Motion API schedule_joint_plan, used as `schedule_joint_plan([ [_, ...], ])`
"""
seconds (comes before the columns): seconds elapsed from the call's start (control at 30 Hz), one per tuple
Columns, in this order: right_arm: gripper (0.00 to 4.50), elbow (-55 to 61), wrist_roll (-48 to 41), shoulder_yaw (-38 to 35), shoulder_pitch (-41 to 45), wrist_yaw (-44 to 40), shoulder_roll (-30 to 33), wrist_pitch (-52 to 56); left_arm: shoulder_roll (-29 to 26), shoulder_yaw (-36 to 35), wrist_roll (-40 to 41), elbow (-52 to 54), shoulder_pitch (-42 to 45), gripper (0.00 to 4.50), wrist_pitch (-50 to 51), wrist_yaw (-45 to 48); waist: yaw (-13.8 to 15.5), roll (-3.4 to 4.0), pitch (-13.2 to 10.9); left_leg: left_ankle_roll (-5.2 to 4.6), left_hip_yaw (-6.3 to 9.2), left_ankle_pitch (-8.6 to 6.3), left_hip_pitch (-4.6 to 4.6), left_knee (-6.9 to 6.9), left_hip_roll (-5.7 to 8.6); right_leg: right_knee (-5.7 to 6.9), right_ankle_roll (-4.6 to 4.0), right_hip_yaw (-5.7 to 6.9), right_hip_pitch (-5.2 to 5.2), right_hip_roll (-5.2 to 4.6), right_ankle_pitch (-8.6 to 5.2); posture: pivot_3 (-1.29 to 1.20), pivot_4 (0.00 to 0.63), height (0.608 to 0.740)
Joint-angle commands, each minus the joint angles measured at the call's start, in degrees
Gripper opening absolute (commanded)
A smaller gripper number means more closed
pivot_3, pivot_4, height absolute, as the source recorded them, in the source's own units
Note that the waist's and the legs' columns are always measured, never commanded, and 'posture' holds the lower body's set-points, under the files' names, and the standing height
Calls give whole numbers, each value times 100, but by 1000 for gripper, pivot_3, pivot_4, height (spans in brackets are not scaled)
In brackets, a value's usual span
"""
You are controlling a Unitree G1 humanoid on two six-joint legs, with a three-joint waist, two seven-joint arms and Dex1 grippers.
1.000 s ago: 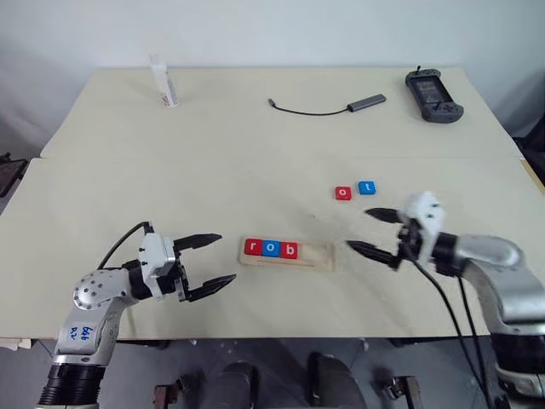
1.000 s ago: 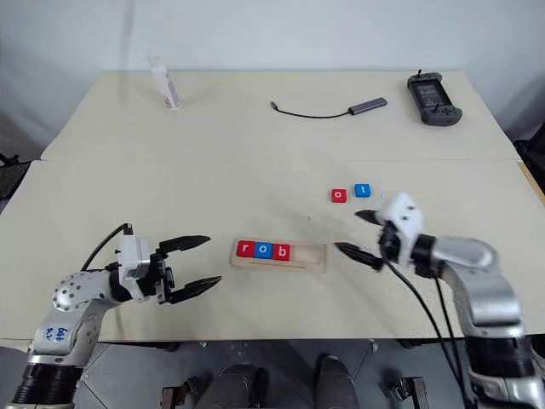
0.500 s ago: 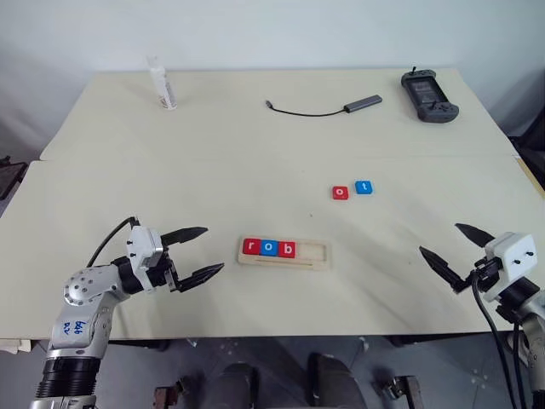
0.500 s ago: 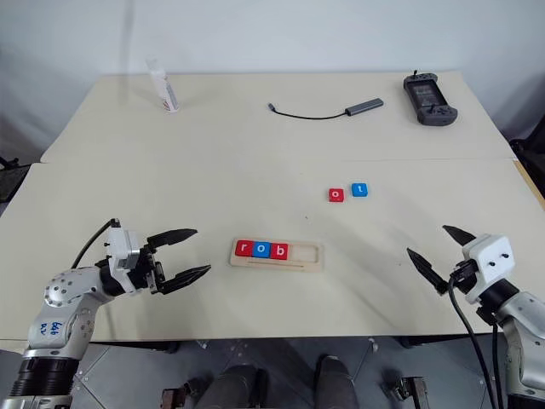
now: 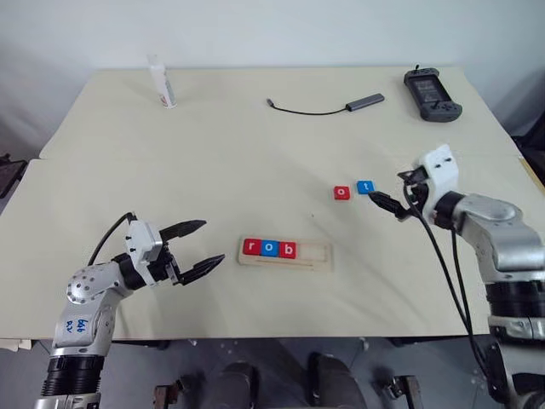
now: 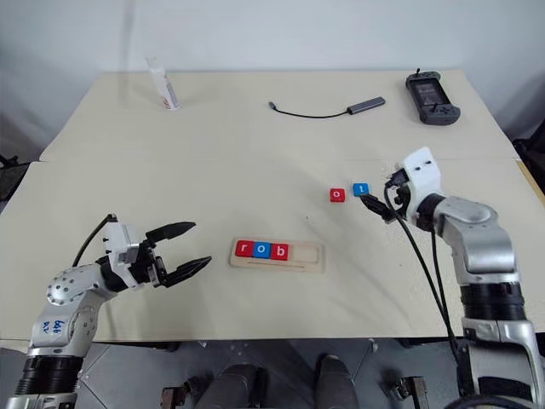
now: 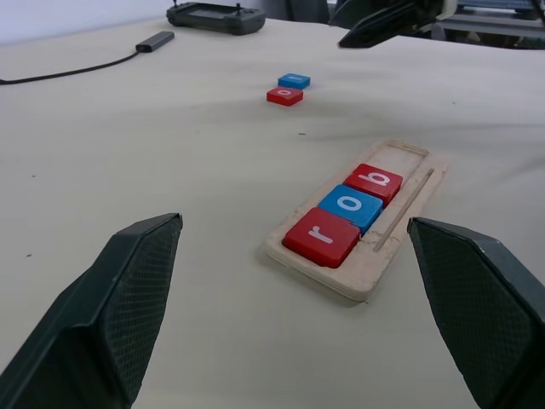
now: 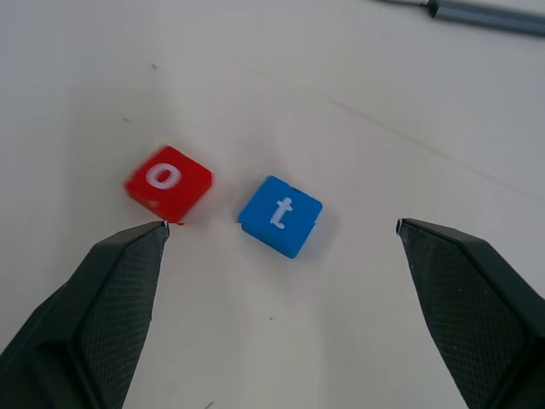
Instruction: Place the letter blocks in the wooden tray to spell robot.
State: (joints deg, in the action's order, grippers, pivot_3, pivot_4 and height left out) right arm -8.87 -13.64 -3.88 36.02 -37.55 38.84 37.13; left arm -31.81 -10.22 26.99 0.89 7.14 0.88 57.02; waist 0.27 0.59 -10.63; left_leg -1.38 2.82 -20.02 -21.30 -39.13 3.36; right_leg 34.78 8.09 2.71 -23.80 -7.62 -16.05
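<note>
The wooden tray (image 5: 317, 255) lies at the near middle of the table. In its left part sit three letter blocks, a red r (image 5: 252, 247), a blue o (image 5: 270, 248) and a red b (image 5: 289, 250). Farther back and to the right, a red o (image 5: 341, 192) and a blue t (image 5: 365, 187) lie loose side by side. My right gripper (image 5: 387, 187) hangs open just right of the blue t (image 8: 280, 215), which lies between its fingers' lines in the right wrist view, untouched. My left gripper (image 5: 213, 242) stands open and empty left of the tray (image 7: 400, 221).
At the back left stands a white tube (image 5: 162, 81). A black cable with a grey adapter (image 5: 328, 109) lies at the back middle, and a black handheld controller (image 5: 433, 85) at the back right. A seam crosses the table (image 5: 170, 160) behind the loose blocks.
My right gripper left the tray's right end, swung out to the front right edge, then moved back and left to the blue t. It stayed open. The left gripper hardly moved.
</note>
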Motion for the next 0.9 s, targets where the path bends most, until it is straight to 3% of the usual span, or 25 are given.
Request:
schedule_joint_plan([
  [0.03,4493,-20,14,153,362,39,-122,359,75,-95,4,310,-46,4500,-198,-147,-22,0,0,-2,-1,-1,0,0,2,-1,0,0,0,-1,0,0,150,740],
  [0.37,4493,231,-34,231,585,202,-377,826,68,-92,158,592,-96,4500,134,-314,-39,0,0,-2,-4,-1,1,-1,-1,4,1,3,0,3,0,0,150,740],
  [0.53,4493,637,-138,237,675,593,-795,1515,49,-63,94,626,-90,4500,125,-376,-52,0,0,0,-4,-1,2,0,-5,7,1,1,-4,7,0,0,150,740],
  [0.9,4493,31,287,321,750,1596,-1694,1438,43,-3,46,731,-109,4500,143,-413,-52,0,0,1,-7,-1,3,-1,-1,19,1,-1,-9,6,0,0,150,740],
])
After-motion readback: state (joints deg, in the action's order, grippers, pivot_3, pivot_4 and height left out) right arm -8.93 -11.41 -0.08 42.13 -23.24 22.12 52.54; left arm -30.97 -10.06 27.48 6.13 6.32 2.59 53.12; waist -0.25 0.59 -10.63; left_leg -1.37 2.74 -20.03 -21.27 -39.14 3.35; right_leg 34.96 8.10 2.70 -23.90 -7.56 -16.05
